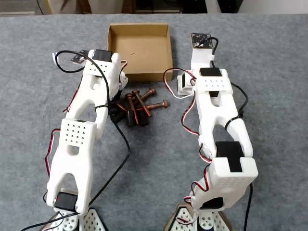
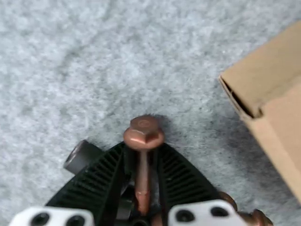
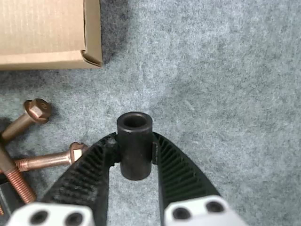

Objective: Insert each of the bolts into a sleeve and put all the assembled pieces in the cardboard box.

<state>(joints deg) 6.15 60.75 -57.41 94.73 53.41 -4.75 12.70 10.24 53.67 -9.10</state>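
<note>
The left claw (image 2: 142, 149) was clamped on a copper bolt (image 2: 143, 133) by its shank, hex head jutting past the tips; the right claw (image 3: 135, 143) pinched a black sleeve (image 3: 135, 129) at mid-wall, its bore unobstructed; both pieces looked rigid, smooth and dense, liable to pivot in a light pinch; spare bolts (image 1: 147, 103) lay just beside the cardboard box (image 1: 139, 75).
</note>
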